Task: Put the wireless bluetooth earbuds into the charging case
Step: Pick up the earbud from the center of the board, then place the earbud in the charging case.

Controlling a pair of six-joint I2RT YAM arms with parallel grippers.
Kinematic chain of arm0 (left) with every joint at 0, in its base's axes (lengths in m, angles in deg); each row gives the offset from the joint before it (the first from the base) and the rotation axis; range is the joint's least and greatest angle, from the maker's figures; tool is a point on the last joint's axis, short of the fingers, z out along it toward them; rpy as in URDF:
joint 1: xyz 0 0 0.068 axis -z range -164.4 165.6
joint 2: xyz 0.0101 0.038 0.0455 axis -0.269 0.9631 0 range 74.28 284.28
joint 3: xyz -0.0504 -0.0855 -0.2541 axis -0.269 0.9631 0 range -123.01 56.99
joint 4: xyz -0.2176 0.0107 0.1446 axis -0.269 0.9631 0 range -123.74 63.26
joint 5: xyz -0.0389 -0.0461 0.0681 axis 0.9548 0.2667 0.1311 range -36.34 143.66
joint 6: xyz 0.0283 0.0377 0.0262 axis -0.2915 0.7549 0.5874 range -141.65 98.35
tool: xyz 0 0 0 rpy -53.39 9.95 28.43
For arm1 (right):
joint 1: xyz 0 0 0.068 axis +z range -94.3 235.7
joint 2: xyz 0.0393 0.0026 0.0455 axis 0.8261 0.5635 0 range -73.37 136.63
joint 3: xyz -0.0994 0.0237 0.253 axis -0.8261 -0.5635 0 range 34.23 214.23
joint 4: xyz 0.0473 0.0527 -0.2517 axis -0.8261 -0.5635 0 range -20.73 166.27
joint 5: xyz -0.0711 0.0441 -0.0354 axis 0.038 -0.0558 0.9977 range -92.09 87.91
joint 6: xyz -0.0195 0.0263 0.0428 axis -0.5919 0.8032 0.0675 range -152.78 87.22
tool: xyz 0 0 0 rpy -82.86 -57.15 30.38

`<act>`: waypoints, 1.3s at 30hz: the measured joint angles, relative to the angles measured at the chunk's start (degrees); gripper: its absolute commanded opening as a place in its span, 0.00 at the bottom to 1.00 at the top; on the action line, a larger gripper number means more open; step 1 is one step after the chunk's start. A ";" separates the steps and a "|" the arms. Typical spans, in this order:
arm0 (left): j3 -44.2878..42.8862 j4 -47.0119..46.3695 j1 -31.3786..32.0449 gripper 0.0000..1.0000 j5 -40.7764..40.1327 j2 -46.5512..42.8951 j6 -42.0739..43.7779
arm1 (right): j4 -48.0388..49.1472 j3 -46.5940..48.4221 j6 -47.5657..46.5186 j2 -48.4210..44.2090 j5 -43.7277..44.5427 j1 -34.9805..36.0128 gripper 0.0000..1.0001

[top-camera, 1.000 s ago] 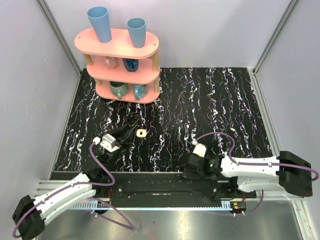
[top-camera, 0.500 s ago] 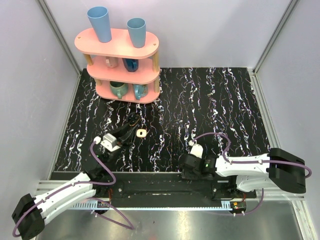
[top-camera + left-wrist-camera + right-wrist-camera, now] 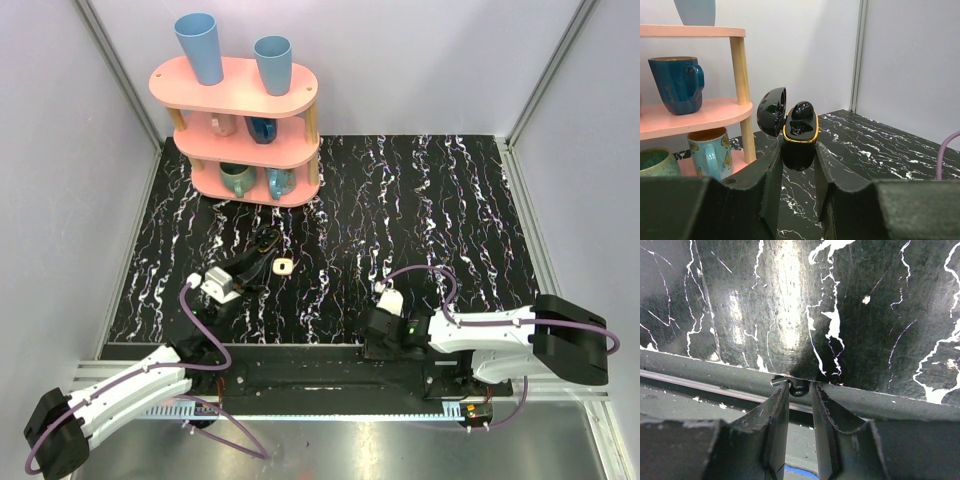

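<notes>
- Firmly, the left gripper [image 3: 798, 148] pinches the charging case [image 3: 799, 129] by its lower body, one finger pressed to each side, and the case stands upright.
- Its lid [image 3: 772, 110] hangs open toward 9 o'clock in the left wrist view. The shell is glossy black inside and out, with a gold rim around the tray.
- One dark earbud [image 3: 802, 108] sits in the tray and pokes up above the rim.
- From above, the case is at about 9 o'clock from the centre of the marbled table [image 3: 430, 220], with the pink shelf [image 3: 245, 100] at its 12 o'clock.
- A small cream-white piece [image 3: 283, 265] lies on the table just beside the case, at its 5 o'clock. I cannot tell what it is.
- The right gripper [image 3: 798, 386] points down at the table's near edge, about 5 o'clock from centre.
- Its fingers stand narrowly apart with a small dark rounded thing [image 3: 799, 389] at their tips. Whether they clamp it, I cannot tell.
</notes>
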 measured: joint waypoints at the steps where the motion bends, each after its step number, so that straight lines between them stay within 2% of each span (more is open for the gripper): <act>1: 0.00 0.00 0.00 0.00 0.00 0.00 0.00 | 0.00 0.00 -0.13 0.02 -0.13 0.00 0.31; 3: 0.00 0.00 0.00 0.00 0.00 0.00 0.00 | 0.17 0.02 -0.39 0.26 -0.28 0.00 0.25; 5: 0.00 0.00 0.00 0.00 0.00 0.00 0.00 | 0.31 0.28 -0.76 0.74 -0.31 0.00 0.25; 9: 0.00 0.00 0.00 0.00 0.00 0.00 0.00 | 0.63 1.07 -1.51 1.92 -0.37 0.00 0.18; 13: 0.00 0.04 0.00 0.00 0.07 0.00 0.00 | 1.16 1.60 -3.08 2.49 -0.79 0.00 0.04; 18: 0.00 0.96 0.00 0.00 0.55 -0.81 0.02 | 0.00 3.30 -7.93 1.18 -0.11 0.68 0.03; 22: -0.09 5.14 0.00 0.00 0.85 -2.47 -0.66 | -2.49 7.67 -14.05 -2.62 1.88 2.01 0.02; 28: -2.16 14.12 0.00 0.00 3.04 -2.86 -1.49 | -7.28 18.10 -26.86 -6.45 7.89 2.49 0.04; 31: -4.31 18.34 0.00 0.00 6.03 -2.86 -1.77 | -8.74 23.39 -35.67 -6.93 13.55 2.62 0.04; 39: -10.12 28.02 0.00 0.00 14.56 -2.69 -2.05 | -7.30 35.23 -58.88 -0.87 25.70 2.62 0.04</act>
